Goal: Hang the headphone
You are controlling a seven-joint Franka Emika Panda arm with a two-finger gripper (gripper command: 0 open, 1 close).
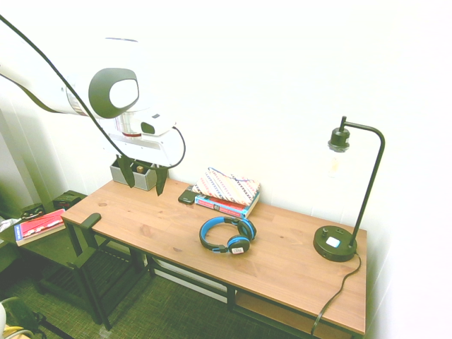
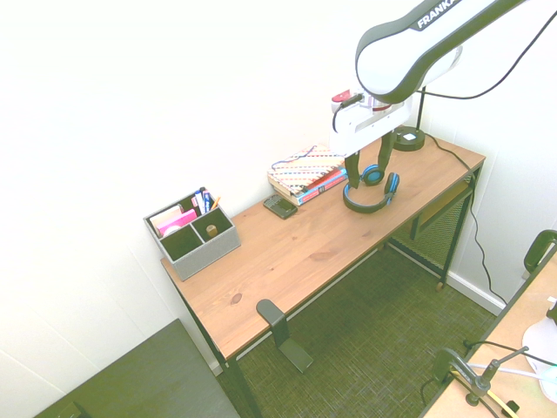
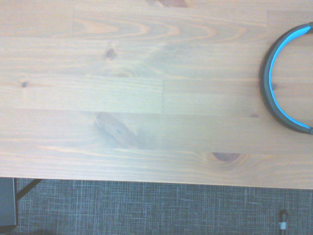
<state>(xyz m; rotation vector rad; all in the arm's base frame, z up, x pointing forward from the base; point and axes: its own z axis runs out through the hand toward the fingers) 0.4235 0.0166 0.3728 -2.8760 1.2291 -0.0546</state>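
Note:
The headphone (image 1: 239, 245) lies flat on the wooden desk (image 1: 282, 272), near its middle, with the blue-and-black headband (image 2: 365, 205) curving toward the left end. The wrist view shows only an arc of that headband (image 3: 266, 81) at one side. My gripper (image 1: 144, 176) hangs above the desk, to the left of the headphone in the first exterior view. Its fingers stand open with nothing between them. In the second exterior view the gripper (image 2: 368, 164) appears above the headphone. A black hook (image 1: 90, 220) is clamped to the desk's front edge.
At the back of the desk stands a grey organiser (image 2: 193, 237). A stack of books (image 1: 226, 194) with a small black object (image 1: 187, 196) beside it lies behind the headphone. A black lamp (image 1: 337, 244) stands at the far end. The hook (image 2: 277, 320) juts over the floor.

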